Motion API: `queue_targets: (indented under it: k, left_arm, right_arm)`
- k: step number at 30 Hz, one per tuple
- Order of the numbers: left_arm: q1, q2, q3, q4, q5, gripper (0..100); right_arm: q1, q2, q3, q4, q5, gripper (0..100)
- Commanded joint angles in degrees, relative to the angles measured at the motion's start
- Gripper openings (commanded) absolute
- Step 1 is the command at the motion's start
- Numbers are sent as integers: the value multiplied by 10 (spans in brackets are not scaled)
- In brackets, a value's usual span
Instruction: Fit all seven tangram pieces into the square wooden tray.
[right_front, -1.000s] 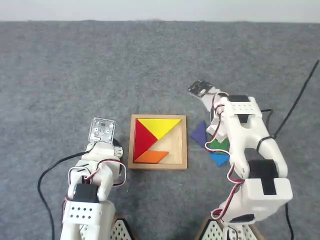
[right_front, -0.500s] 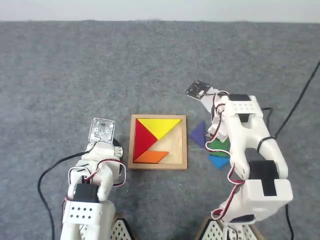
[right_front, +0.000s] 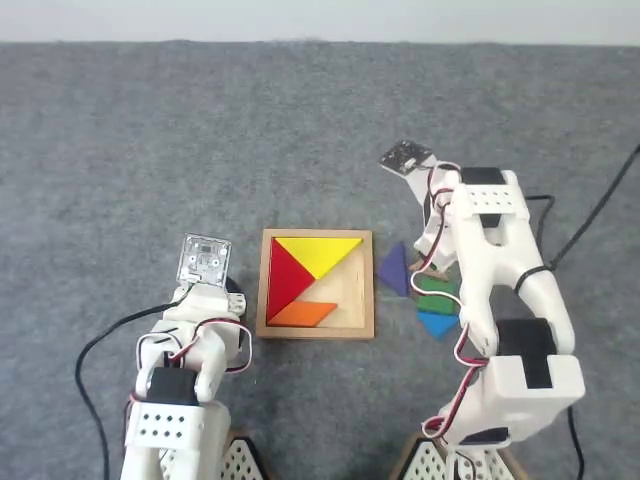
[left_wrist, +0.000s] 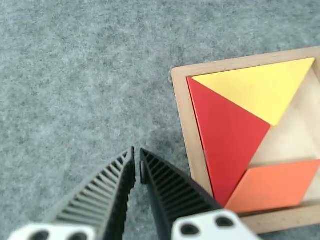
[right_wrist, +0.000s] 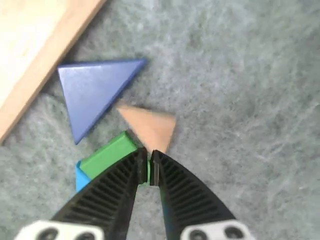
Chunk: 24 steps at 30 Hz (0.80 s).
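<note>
The tray (right_front: 368, 290) is pale wood, holding a yellow triangle (right_front: 318, 254), red triangle (right_front: 287, 280) and orange parallelogram (right_front: 302, 314).

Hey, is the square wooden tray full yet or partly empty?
Partly empty: the tray holds only a yellow triangle, red triangle and orange parallelogram; its right part is bare.

The high view looks steeply down on the table (right_front: 150, 130), with both arm bases at its lower edge, from far enough to take in the whole tray (right_front: 366, 290). The left wrist view looks down along the left tool (left_wrist: 136, 152) from close to the table, and it shares the tray's left side with the high view. The right wrist view is nearer still, looking past the right tool (right_wrist: 148, 154). It shares a strip of tray rim and the loose pieces (right_wrist: 92, 87) beside it.
</note>
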Motion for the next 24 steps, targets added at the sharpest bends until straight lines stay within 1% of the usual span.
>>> queue_targets:
  k: [1, 5, 7, 11, 14, 21, 24]
  left_arm:
    - [-2, -8, -6, 0, 2, 14]
    - [-2, -8, -6, 0, 2, 14]
    - [-2, -8, -6, 0, 2, 14]
    - [-2, -8, -6, 0, 2, 14]
    - [-2, -8, -6, 0, 2, 14]
    - [-2, -8, -6, 0, 2, 14]
    - [-2, -8, -6, 0, 2, 14]
  right_arm:
    - [-15, -1, -35, 22, 12, 35]
    - [-36, 7, -22, 36, 53, 174]
    - [-44, 14, -21, 36, 84, 217]
    - [-45, 34, -25, 35, 167, 220]
    - [-44, 53, -24, 13, 193, 220]
    - [-44, 95, -24, -34, 202, 220]
    - [-44, 103, -24, -36, 202, 220]
